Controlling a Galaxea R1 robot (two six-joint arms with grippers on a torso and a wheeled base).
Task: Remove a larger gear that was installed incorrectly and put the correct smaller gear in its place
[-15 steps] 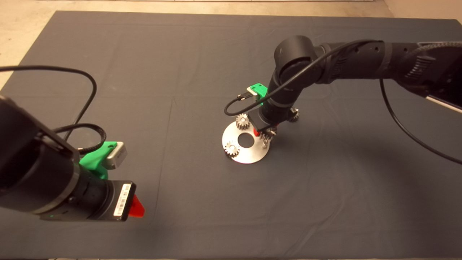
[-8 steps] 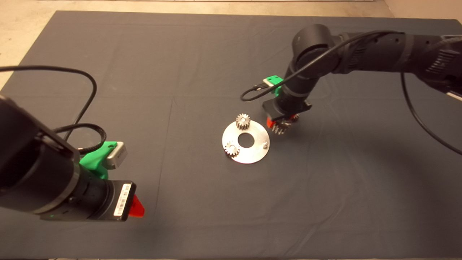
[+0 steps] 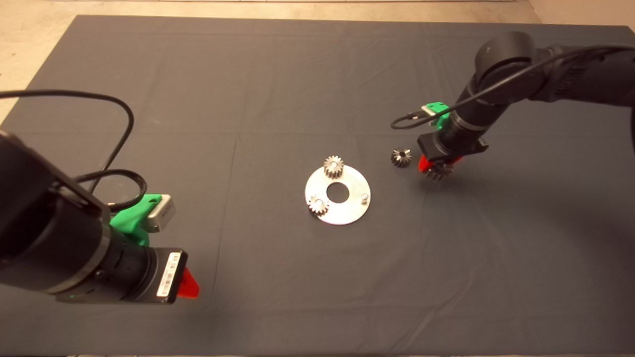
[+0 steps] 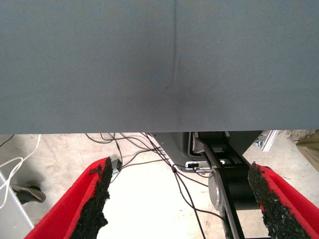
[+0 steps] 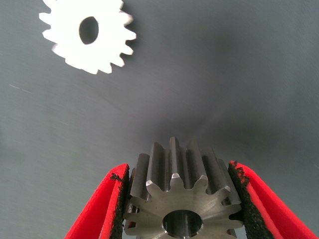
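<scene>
Over the dark mat (image 3: 198, 99), right hand (image 3: 436, 171) grips the larger gear (image 5: 182, 201); left hand (image 4: 182, 204) gapes empty.

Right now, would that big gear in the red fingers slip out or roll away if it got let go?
The big gear looks like solid steel, so probably heavy for its size. The black pads press its teeth from both sides, so it likely won't slip. Dropped flat on the mat it should stay; on edge it might roll.
</scene>
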